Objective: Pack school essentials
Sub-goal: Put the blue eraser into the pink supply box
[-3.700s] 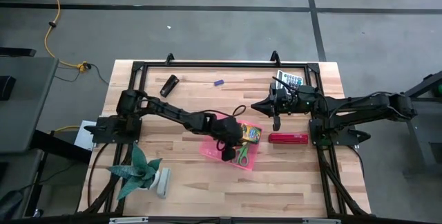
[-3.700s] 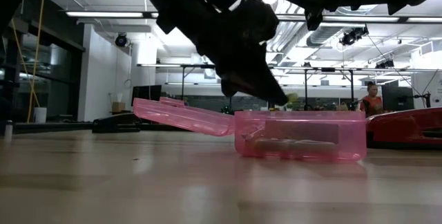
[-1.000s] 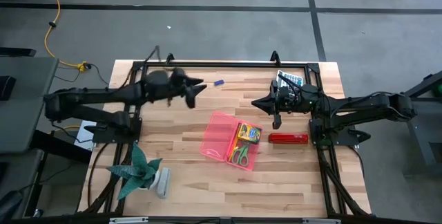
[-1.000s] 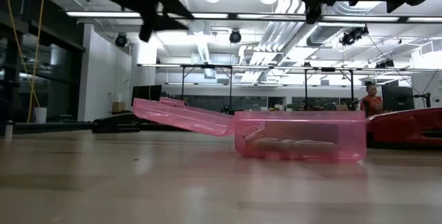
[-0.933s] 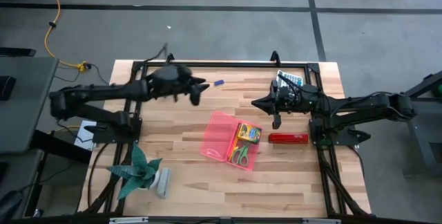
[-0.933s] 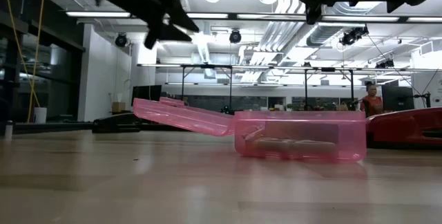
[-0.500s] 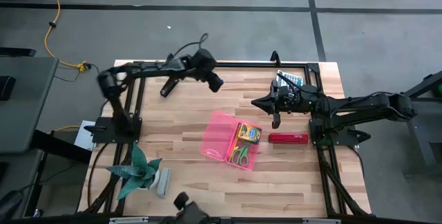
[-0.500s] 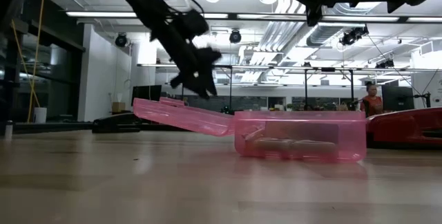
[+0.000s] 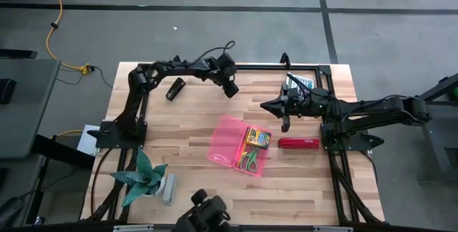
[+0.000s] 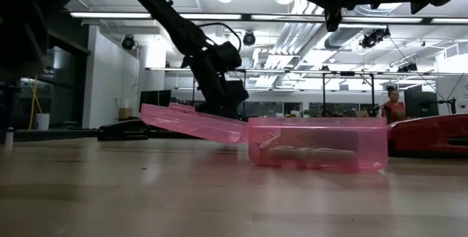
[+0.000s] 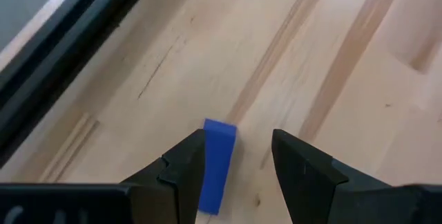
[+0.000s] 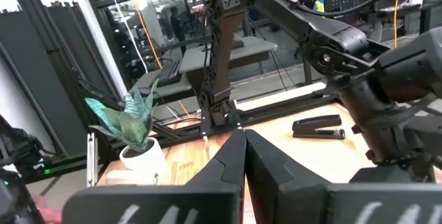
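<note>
A small blue eraser (image 11: 219, 156) lies flat on the wood near the table's far edge. My left gripper (image 11: 238, 141) stands open over it, pointing down, with one finger on each side of it. The eraser lies close beside one finger (image 11: 185, 165). In the high view the left gripper (image 9: 230, 87) hides the eraser. The open pink case (image 9: 223, 145) sits mid-table and holds a yellow-green crayon box (image 9: 258, 138) and green-handled scissors (image 9: 248, 161). My right gripper (image 9: 286, 124) hangs shut above the table's far right. My left gripper straddles the blue eraser from above, its fingers along the eraser's long sides. One long side (image 11: 207, 169) lies right against one finger in the wrist view, and I cannot tell whether they touch. The eraser lies flat on the table.
A red stapler (image 9: 298, 143) lies right of the case. A calculator (image 9: 300, 83) sits at the far right, a black stapler (image 9: 175, 88) at the far left and a potted plant (image 9: 147, 178) at the near left. A dark object (image 9: 204, 214) shows at the near edge.
My left gripper has swung toward the table's far edge. It has tipped to point down and come down over the blue eraser, opening. A dark object has come into view at the table's near edge.
</note>
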Robot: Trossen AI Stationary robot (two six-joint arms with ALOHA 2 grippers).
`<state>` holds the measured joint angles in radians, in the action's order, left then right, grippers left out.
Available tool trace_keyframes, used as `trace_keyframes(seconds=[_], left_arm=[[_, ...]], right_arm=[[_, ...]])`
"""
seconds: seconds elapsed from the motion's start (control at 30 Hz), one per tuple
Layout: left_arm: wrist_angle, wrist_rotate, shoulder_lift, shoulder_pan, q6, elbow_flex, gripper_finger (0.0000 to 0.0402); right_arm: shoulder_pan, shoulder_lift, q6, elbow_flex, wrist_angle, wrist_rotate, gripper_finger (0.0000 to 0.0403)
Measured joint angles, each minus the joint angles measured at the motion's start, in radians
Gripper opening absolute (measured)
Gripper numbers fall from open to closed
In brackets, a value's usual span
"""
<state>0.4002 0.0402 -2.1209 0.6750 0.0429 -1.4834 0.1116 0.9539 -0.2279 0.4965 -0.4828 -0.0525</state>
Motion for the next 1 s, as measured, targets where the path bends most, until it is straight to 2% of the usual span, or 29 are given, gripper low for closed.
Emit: trace_keyframes(seconds=[0.27,0.63,0.77,0.9,1.0], left_arm=[[0.051,0.038,-0.04,0.02,-0.039,-0.01,0.0154],[0.096,-0.049,-0.045,0.004,-0.201,-0.012,0.0147],[0.098,-0.044,-0.045,0.004,-0.21,-0.012,0.0109],[0.111,-0.044,-0.039,0.003,-0.23,-0.01,0.0029],[0.13,-0.056,-0.021,0.006,-0.23,-0.006,0.0013]], right_arm=[[0.0,0.0,-0.01,0.0,0.002,0.0,0.0],[0.0,0.0,-0.042,0.0,0.001,0.024,0.0],[0.0,0.0,-0.044,0.0,0.001,0.023,0.0],[0.0,0.0,-0.044,0.0,0.001,0.023,0.0],[0.0,0.0,-0.044,0.0,0.001,0.023,0.0]])
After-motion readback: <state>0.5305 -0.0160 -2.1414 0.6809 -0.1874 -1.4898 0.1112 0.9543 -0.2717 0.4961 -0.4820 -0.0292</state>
